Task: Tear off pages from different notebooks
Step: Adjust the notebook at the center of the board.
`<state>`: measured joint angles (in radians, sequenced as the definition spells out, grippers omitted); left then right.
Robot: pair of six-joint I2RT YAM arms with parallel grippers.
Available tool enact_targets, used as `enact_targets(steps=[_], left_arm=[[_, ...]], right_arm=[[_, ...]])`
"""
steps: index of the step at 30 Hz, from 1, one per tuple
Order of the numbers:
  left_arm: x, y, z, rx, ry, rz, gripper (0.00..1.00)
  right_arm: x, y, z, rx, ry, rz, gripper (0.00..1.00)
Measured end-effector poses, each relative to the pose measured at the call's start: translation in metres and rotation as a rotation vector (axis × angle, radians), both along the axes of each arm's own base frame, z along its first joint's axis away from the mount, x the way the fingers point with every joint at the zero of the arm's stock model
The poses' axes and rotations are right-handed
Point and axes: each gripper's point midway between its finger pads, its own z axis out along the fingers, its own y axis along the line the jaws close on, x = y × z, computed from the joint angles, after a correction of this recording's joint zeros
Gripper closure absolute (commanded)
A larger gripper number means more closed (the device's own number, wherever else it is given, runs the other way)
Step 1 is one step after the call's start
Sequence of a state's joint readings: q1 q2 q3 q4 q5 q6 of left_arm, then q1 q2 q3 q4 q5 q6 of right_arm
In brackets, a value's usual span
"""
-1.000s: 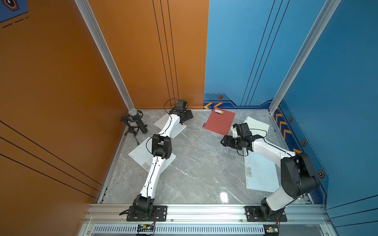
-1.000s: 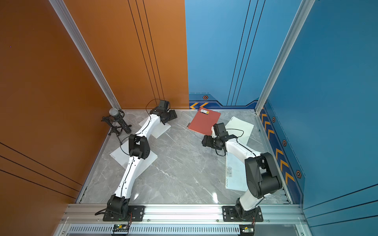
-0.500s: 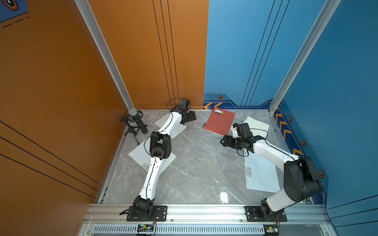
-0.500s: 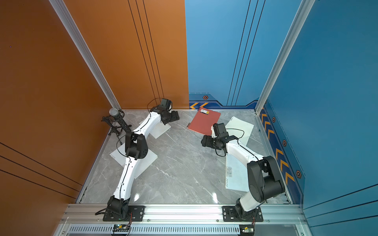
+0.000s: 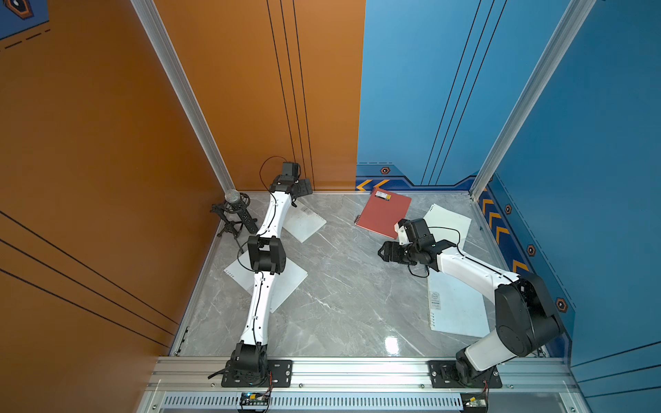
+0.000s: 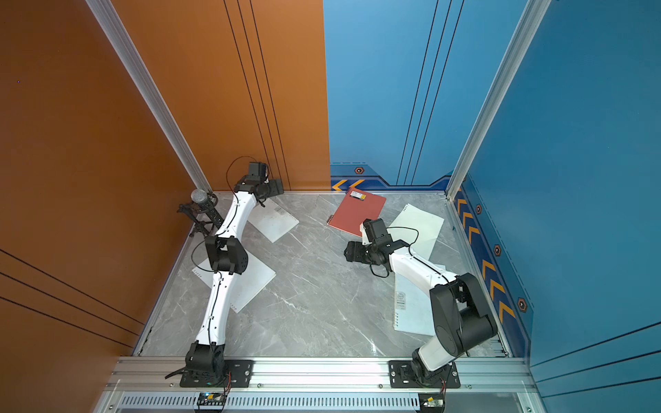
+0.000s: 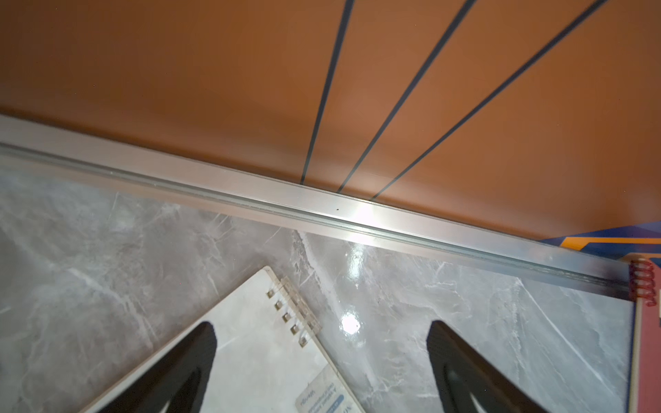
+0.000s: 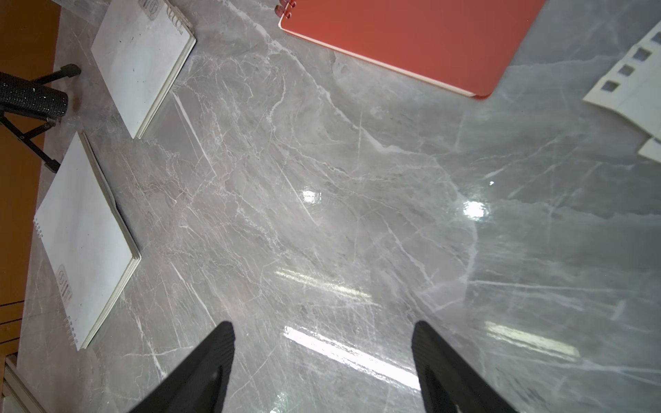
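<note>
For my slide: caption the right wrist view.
Open right gripper over marble table; red notebook, two white notebooks beyond.

The left arm (image 5: 273, 214) and right arm (image 5: 472, 271) match. Each has 2 white tapered link shells joined by rounded black joint housings, on a black base plate (image 5: 279, 375) fixed with silver screws. A thin black cable (image 5: 254, 311) runs along the white shells and loops loose by a boxy black wrist camera (image 5: 290, 168). The left gripper (image 7: 321, 323) and right gripper (image 8: 322, 323) have black, wedge-shaped, finely ribbed fingers (image 8: 200, 372).
</note>
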<state>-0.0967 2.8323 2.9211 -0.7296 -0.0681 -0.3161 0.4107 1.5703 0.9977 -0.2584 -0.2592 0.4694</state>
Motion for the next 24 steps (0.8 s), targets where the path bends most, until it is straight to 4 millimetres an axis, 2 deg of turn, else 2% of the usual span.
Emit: enact_targets(steps=[4,8,15,21,24], left_arm=[[0.001,0.001,-0.019,0.015,0.02,0.004,0.05],[0.001,0.022,-0.043,0.014,0.056,0.047,0.05],[-0.004,0.058,-0.073,-0.033,0.113,0.146,0.09],[-0.006,0.061,-0.073,-0.074,0.119,0.176,0.12],[-0.01,0.055,-0.072,-0.116,0.135,0.174,0.2]], right_arm=[[0.0,0.003,0.001,0.003,-0.007,0.008,0.2],[0.0,0.004,0.001,0.006,-0.007,0.01,0.2],[0.0,0.004,0.001,0.006,-0.005,0.011,0.2],[0.0,0.004,-0.001,0.003,0.0,0.011,0.2],[0.003,0.006,0.003,0.007,-0.01,0.011,0.2]])
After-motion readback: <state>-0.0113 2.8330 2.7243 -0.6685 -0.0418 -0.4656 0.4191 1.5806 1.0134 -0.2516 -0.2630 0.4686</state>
